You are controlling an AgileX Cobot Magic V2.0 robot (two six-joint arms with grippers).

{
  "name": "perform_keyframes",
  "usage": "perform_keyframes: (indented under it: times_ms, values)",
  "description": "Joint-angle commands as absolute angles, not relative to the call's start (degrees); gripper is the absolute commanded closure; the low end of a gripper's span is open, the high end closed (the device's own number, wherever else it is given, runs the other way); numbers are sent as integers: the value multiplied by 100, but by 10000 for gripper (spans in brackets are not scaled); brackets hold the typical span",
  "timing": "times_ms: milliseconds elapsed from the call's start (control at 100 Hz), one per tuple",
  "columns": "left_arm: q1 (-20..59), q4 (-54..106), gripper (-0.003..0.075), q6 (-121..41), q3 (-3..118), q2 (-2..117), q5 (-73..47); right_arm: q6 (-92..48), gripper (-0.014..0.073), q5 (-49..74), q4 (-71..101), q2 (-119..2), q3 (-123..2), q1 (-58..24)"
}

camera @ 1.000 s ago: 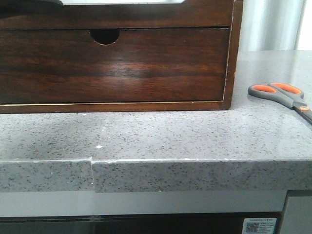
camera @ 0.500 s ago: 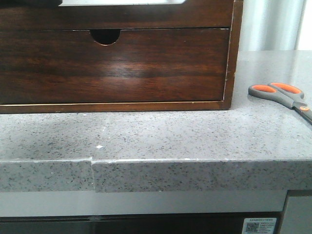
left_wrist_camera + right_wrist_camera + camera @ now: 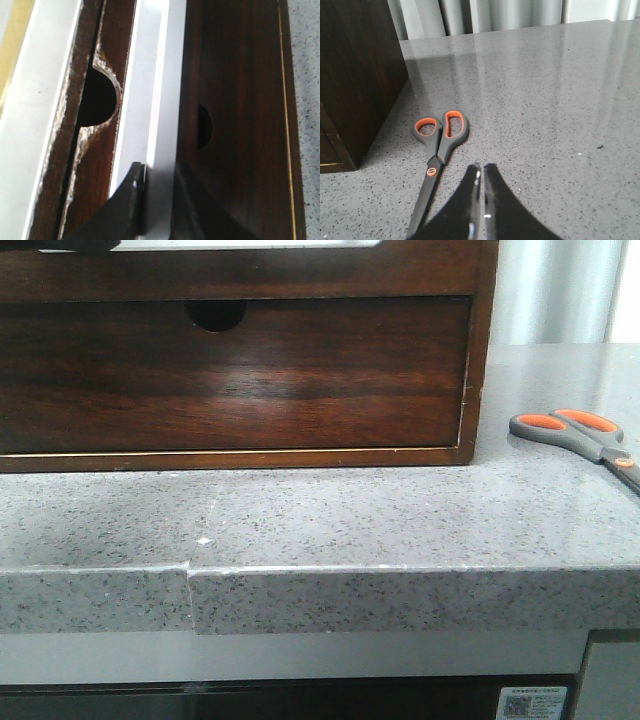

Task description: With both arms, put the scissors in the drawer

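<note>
The scissors [image 3: 590, 443] lie flat on the grey counter, right of the wooden cabinet, handles toward it. In the right wrist view the scissors [image 3: 440, 150] rest just beside my right gripper [image 3: 481, 169], which is shut and empty above the counter. The drawer [image 3: 300, 272] is the upper dark front, with white showing through its wide cutout at the top edge of the front view. My left gripper [image 3: 160, 175] hovers over that white strip [image 3: 155, 75]. Its fingers stand apart with the drawer front's pale top edge between them.
Below the drawer sits a taller front with a small half-round notch [image 3: 215, 315]. A rougher wood panel with a half-round cutout [image 3: 100, 95] lies behind the white strip. The counter's front edge [image 3: 320, 570] runs across, and bare counter stretches right of the scissors.
A dark shape at the front view's top left corner has shifted slightly. The scissors and the cabinet have stayed put.
</note>
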State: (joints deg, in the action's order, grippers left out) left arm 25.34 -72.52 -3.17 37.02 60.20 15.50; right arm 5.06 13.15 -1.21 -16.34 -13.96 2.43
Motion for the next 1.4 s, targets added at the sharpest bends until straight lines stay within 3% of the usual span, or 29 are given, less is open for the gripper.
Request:
perform_keyframes:
  times_ms: [0, 1390]
  values:
    - [2585, -7053, 742, -232, 3879, 5744, 1772, 499, 635, 897, -169, -1718, -1568, 285]
    - [2585, -7072, 742, -211, 1954, 3155, 2981, 499, 635, 951, -169, -1718, -1568, 285]
